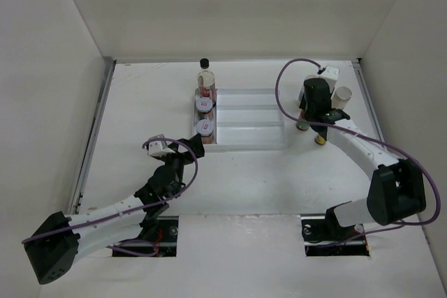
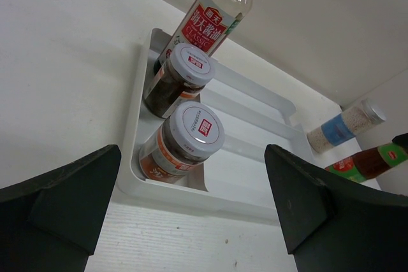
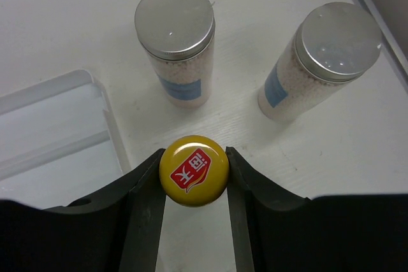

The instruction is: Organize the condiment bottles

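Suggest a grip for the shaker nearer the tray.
Probably from above, jaws straddling the upper body just under the silver lid of that shaker. It stands upright, a plain cylinder, with gaps to the tray and the other shaker. The yellow-capped bottle blocks the near side.

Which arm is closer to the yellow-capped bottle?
Right. The right tool clasps the yellow-capped bottle by its cap; the left tool hangs open across the white tray, near the jars.

On the table: one clear black-capped bottle [image 2: 210,27], two red-labelled jars [image 2: 178,84] [image 2: 182,148] with pale lids, two silver-lidded shakers [image 3: 174,20] [image 3: 340,33], two yellow-capped sauce bottles [image 3: 194,170] [image 1: 320,140] — and one white stepped tray [image 1: 251,113].
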{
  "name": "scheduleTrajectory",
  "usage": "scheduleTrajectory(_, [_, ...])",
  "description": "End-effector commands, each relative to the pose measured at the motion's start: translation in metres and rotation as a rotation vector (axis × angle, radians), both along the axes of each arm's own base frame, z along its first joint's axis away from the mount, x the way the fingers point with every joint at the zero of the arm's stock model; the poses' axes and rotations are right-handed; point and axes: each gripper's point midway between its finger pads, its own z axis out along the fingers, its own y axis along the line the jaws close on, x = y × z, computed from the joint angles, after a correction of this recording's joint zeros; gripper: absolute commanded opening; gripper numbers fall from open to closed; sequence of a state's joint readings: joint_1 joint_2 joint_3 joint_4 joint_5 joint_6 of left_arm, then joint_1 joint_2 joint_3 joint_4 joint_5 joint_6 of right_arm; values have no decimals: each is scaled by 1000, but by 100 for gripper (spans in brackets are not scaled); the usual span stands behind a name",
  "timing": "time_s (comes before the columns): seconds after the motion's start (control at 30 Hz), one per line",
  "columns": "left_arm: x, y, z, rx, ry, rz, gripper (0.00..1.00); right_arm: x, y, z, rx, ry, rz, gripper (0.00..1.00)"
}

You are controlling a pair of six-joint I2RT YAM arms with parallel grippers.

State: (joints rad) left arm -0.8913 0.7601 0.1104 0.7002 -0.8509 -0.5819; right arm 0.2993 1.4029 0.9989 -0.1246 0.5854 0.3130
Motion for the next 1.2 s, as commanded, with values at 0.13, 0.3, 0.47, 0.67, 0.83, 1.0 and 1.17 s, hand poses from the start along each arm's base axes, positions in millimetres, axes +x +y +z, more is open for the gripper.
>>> scheduleTrajectory(0.13, [0,-1,4,-44,-20,2,100,-2,14,134,22,-359,-6,30])
scheduleTrajectory(0.3, [1,-1,1,-45,-14,2,100,8,83,165,114,-417,163,31])
scheduleTrajectory(0.47, [2,-1,-4,-37,-1,6,100,36,170,167,205,-436,314,31])
scheduleTrajectory(0.67, [3,-1,-8,-32,10,11,100,73,251,176,220,-453,434,31])
scheduleTrajectory(0.83, [3,0,-8,-36,8,15,100,104,280,163,200,-444,451,32])
scheduleTrajectory(1.0, [3,0,-7,-41,4,14,100,115,289,142,191,-416,453,32])
scheduleTrajectory(1.17, [3,0,-8,-41,5,12,100,117,292,114,173,-367,456,33])
